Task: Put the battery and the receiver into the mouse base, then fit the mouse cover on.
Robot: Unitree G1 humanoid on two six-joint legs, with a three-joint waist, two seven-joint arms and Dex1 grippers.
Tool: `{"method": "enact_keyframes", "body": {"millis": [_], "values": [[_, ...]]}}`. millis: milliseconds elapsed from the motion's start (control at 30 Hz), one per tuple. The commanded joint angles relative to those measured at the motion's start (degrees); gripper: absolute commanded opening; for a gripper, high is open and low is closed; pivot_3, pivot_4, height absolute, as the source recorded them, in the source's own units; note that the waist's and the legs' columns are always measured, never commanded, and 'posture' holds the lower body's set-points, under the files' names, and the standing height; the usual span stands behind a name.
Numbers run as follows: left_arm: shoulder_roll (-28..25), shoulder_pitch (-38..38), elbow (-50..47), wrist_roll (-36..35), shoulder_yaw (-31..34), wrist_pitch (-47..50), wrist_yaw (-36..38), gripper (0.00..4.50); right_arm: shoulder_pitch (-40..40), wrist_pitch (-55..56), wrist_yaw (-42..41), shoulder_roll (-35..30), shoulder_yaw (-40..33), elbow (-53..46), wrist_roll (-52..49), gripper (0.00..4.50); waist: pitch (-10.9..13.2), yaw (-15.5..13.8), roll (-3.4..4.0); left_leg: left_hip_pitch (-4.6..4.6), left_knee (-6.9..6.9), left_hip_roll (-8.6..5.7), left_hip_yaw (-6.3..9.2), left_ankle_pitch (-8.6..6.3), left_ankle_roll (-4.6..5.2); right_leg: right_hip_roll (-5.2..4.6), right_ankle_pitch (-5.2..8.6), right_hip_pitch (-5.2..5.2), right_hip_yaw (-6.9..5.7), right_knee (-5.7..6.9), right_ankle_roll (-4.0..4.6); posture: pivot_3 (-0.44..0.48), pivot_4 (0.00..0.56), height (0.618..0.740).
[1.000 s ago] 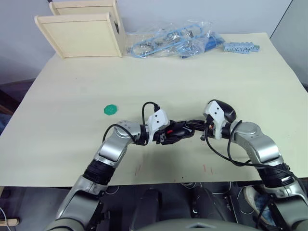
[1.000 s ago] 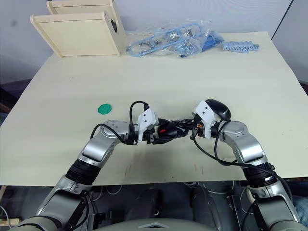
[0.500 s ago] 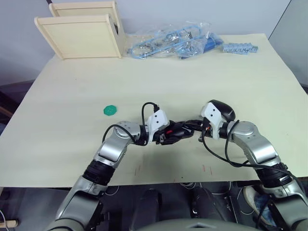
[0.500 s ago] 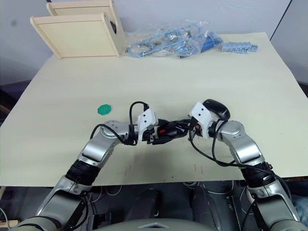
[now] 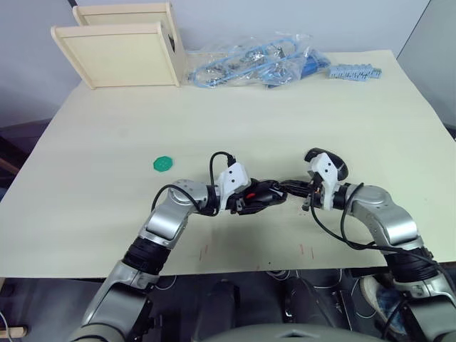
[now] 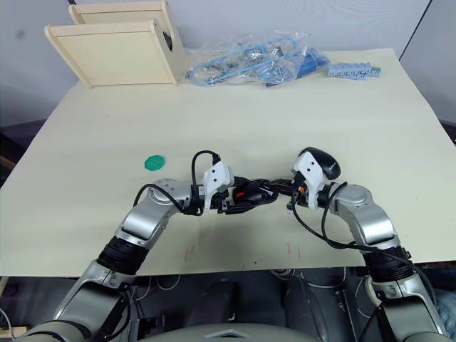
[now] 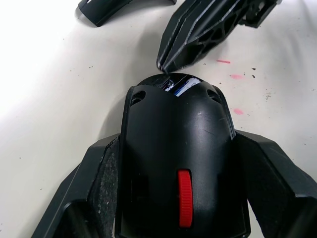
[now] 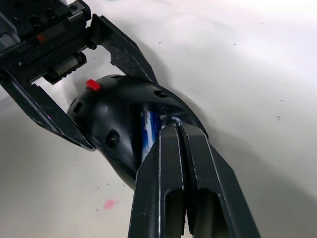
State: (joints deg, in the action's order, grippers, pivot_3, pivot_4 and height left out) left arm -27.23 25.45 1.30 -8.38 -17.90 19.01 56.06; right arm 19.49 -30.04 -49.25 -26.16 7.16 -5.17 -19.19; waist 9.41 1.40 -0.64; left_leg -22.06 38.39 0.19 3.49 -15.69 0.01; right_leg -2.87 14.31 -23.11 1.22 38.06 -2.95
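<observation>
While the mouse base point(image 7: 178, 163) is clamped in the left claw point(image 7: 178, 198), the battery point(image 8: 147, 130) is pressed into it by the closed, empty right claw point(image 8: 177, 130); the receiver is judged next.

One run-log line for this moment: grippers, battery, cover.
left gripper: shut on mouse base | right gripper: shut, tips at battery seated in base recess | mouse cover: on table, not fitted
</observation>
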Motion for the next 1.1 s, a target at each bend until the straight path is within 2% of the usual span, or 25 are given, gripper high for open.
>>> {"method": "enact_keyframes", "body": {"millis": [33, 100, 133, 167, 200, 233, 267, 400, 467, 533, 833, 1000, 1100], "values": [[-0.7, -0.9, -0.3, -0.1, 1.0, 0.0, 0.1, 2.92, -2.6, 0.6, -2.6, -3.2, -4.6, -5.5, -3.9, 1.79, 0.0, -0.1, 0.01, -0.02, 0.00, 0.00, 0.00, 0.00, 0.00, 0.00, 0.00, 0.00, 0.00, -0.02, 0.00, 0.000, 0.150, 0.740], [-0.7, -0.9, -0.2, -0.2, 1.0, -0.1, 0.1, 2.92, -3.9, 0.4, -3.3, -4.5, -5.6, -7.0, -4.9, 2.35, 0.0, -0.1, 0.00, -0.02, 0.00, 0.00, -0.02, 0.00, 0.00, -0.01, 0.00, -0.01, 0.01, -0.04, 0.00, 0.000, 0.150, 0.740], [-0.7, -0.9, -0.2, -0.3, 1.0, -0.1, 0.1, 2.92, -5.1, 0.1, -3.8, -5.5, -6.7, -8.2, -5.9, 2.89, 0.0, -0.1, 0.01, -0.01, 0.00, 0.00, -0.02, 0.00, 0.00, 0.00, 0.00, -0.01, 0.03, -0.03, 0.00, 0.000, 0.150, 0.740], [-0.7, -0.9, -0.2, -0.3, 1.1, -0.1, 0.1, 2.92, -6.2, 0.1, -4.4, -6.6, -7.7, -9.3, -6.8, 3.18, 0.0, -0.1, 0.01, 0.00, 0.00, 0.00, -0.03, 0.00, 0.00, 0.00, 0.00, -0.01, 0.04, -0.02, 0.00, 0.000, 0.150, 0.740], [-0.7, -0.9, -0.1, -0.3, 1.2, -0.1, 0.1, 2.92, -7.0, 0.1, -4.8, -7.3, -8.4, -10.0, -7.4, 3.67, 0.0, -0.1, 0.01, 0.00, -0.01, 0.01, -0.02, 0.00, 0.00, 0.01, 0.00, 0.00, 0.03, -0.02, 0.00, 0.000, 0.150, 0.740], [-0.7, -1.0, -0.2, -0.3, 1.2, -0.2, 0.1, 2.92, -8.0, 0.3, -5.2, -8.0, -8.9, -10.9, -7.9, 4.30, 0.0, -0.1, 0.01, 0.00, -0.01, 0.01, -0.02, 0.00, 0.00, 0.01, 0.00, 0.00, 0.03, -0.02, -0.01, 0.000, 0.150, 0.740], [-0.8, -1.1, -0.2, -0.3, 1.3, -0.3, 0.2, 2.92, -9.7, 0.4, -6.3, -9.3, -9.7, -12.2, -8.7, 4.42, 0.0, 0.0, 0.01, 0.00, -0.01, 0.01, -0.03, 0.00, 0.00, 0.01, 0.00, 0.00, 0.04, -0.02, -0.01, 0.000, 0.150, 0.740], [-0.9, -1.4, -0.3, -1.0, 1.8, -0.3, 0.4, 2.92, -15.2, 2.1, -8.8, -12.5, -12.5, -15.2, -10.6, 4.42, 0.0, -0.2, 0.01, 0.00, -0.02, 0.02, -0.04, 0.00, 0.00, 0.02, 0.01, 0.00, 0.04, -0.04, -0.01, 0.000, 0.150, 0.740], [-0.6, -1.7, -0.6, -1.6, 2.5, -0.1, 0.1, 3.93, -17.7, 3.4, -9.7, -13.5, -14.2, -16.1, -11.3, 4.50, 0.0, -0.2, 0.00, 0.00, -0.02, 0.03, -0.06, -0.01, 0.01, 0.02, 0.01, 0.00, 0.06, -0.04, -0.01, 0.000, 0.150, 0.740], [-0.5, -1.8, -0.8, -1.7, 3.0, -0.4, -0.4, 4.46, -19.2, 4.1, -10.0, -14.1, -15.3, -16.7, -11.9, 4.50, 0.1, -0.2, 0.01, 0.01, -0.02, 0.03, -0.08, 0.00, 0.01, 0.02, 0.01, 0.00, 0.08, -0.03, -0.02, 0.000, 0.150, 0.740], [-2.6, -6.3, -9.2, -8.8, 10.4, 4.8, -0.2, 4.46, -26.5, 8.4, -10.0, -15.2, -19.4, -18.7, -11.2, 4.50, 0.1, -0.5, 0.00, -0.01, -0.02, 0.04, -0.07, 0.00, 0.00, 0.01, 0.01, 0.00, 0.06, -0.06, -0.02, 0.000, 0.150, 0.740], [-7.0, -15.8, -18.6, -16.3, 19.3, 9.5, -0.1, 4.46, -28.9, 8.9, -8.4, -14.8, -21.5, -18.6, -11.5, 4.50, 0.1, -0.4, 0.01, 0.02, -0.04, 0.11, -0.02, -0.01, 0.00, 0.02, 0.01, 0.00, 0.13, -0.06, -0.01, 0.000, 0.150, 0.740], [-9.0, -19.5, -21.5, -18.5, 21.6, 10.3, 0.3, 4.46, -28.8, 9.1, -7.7, -14.7, -21.8, -17.9, -11.4, 4.50, 0.1, -0.6, 0.03, 0.09, -0.07, 0.13, -0.02, -0.01, 0.00, 0.02, 0.02, 0.00, 0.20, -0.06, -0.01, 0.000, 0.150, 0.740]]}}
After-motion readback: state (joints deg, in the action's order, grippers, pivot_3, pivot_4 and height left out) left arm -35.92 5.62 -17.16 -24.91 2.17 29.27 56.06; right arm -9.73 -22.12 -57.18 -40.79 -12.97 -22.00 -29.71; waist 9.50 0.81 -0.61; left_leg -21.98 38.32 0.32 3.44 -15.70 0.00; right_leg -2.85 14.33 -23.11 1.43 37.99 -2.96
